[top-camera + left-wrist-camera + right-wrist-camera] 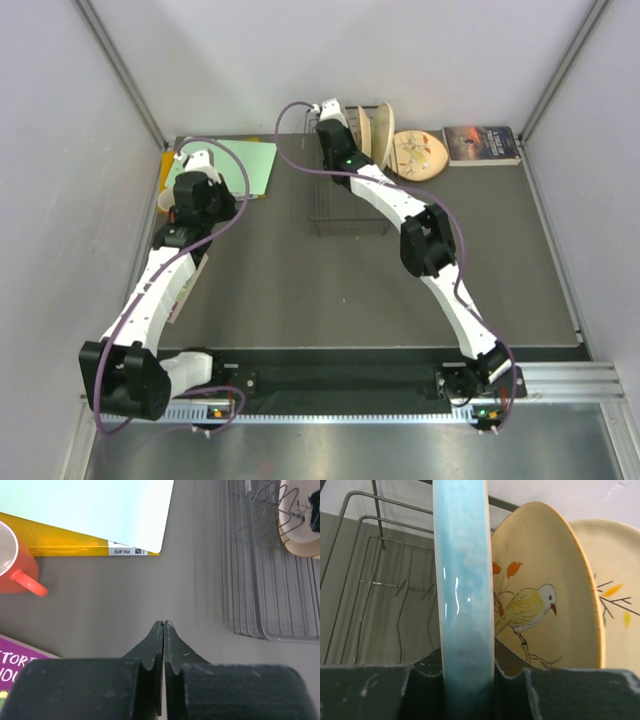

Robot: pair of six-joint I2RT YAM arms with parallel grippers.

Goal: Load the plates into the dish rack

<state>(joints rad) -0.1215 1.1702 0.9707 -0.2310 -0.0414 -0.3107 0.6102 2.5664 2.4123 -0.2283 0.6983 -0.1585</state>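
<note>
Both arms are the same build: chunky white shells on the links, black housings at the joints. The left arm [160,285] and right arm [400,200] each have a thin purple cable [246,172] running loosely along them. There's a tiny green light [347,160] glowing on the right one. The left claw [164,626] and right claw [468,662] have matte black fingers, a bit scuffed with pale scratches, and stepped notches along the inner edges.

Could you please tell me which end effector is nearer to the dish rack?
Right. The right end effector is at the far end of the dish rack, shut on the light blue plate; the left end effector is shut, off to its left by the green folder.
</note>
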